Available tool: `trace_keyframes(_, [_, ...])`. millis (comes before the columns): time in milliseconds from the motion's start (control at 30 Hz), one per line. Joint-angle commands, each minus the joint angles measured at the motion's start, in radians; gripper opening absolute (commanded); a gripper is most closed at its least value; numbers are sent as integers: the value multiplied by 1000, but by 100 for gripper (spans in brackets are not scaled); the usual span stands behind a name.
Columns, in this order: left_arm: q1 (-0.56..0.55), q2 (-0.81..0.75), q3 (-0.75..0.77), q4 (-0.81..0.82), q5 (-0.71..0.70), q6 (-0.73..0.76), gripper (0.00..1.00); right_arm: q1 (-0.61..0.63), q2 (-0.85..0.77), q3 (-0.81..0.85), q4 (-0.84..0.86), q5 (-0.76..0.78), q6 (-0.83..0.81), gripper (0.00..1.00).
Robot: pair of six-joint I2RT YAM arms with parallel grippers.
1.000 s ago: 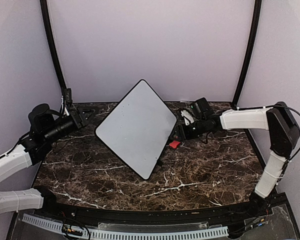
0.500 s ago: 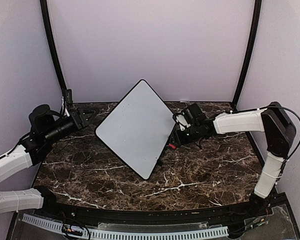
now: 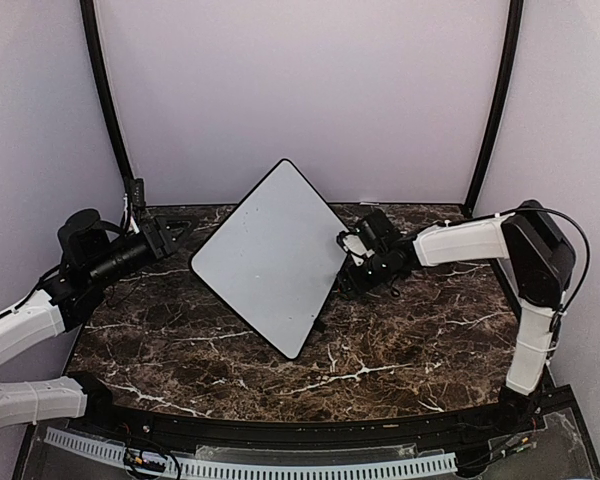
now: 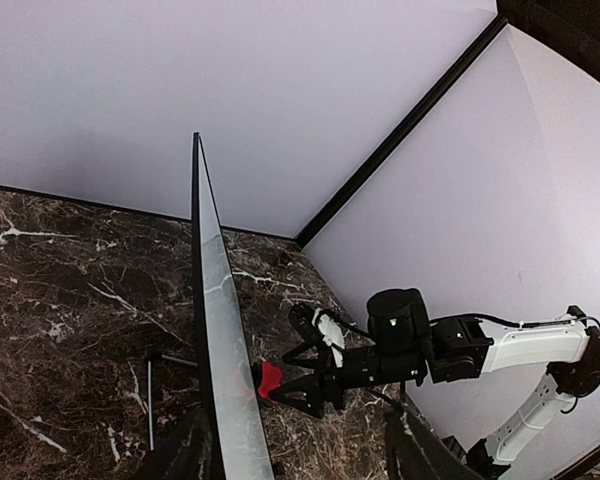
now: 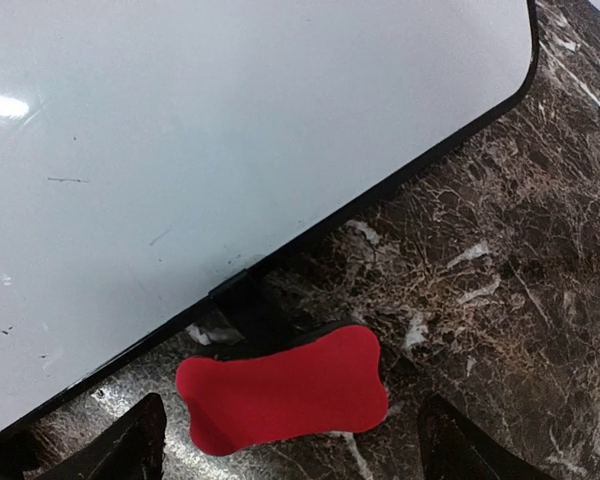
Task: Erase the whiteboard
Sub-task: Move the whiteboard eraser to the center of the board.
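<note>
Right wrist view: the right tool (image 5: 292, 415) stands wide around the red eraser (image 5: 280, 388) at lower centre, its long axis spanning the gap, whiteboard (image 5: 230, 130) just beyond, upper left.

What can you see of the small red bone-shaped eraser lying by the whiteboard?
The small red bone-shaped eraser has a flat matte red face with pinched sides and a dark layer beneath. It lies flat on the dark marble table, just off the lower edge of the white black-framed whiteboard, by its black foot; contact with the foot is unclear. The open fingers of the right gripper stand either side, not gripping it.
</note>
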Motion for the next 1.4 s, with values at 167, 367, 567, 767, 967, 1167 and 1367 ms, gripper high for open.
trace_keyframes(167, [-3,0,-17,37,10,-2,58,-18,68,79,-44,-81,-127,84])
trace_keyframes(367, [-3,2,-20,43,15,-4,58,-39,93,93,-45,-111,-134,83])
trace_keyframes(567, [-3,0,-22,44,20,-7,58,-57,108,93,-29,-117,-129,81])
trace_keyframes(767, [-3,2,-23,48,20,-6,58,-57,75,60,-3,-122,-121,72])
trace_keyframes(967, [-3,6,-22,48,23,-8,58,-61,50,40,6,-93,-104,69])
trace_keyframes(1167, [-3,1,-23,46,20,-7,58,-90,-3,-7,25,-37,-42,68])
trace_keyframes(1367, [-3,3,-24,49,22,-10,58,-170,-84,-75,45,33,35,69])
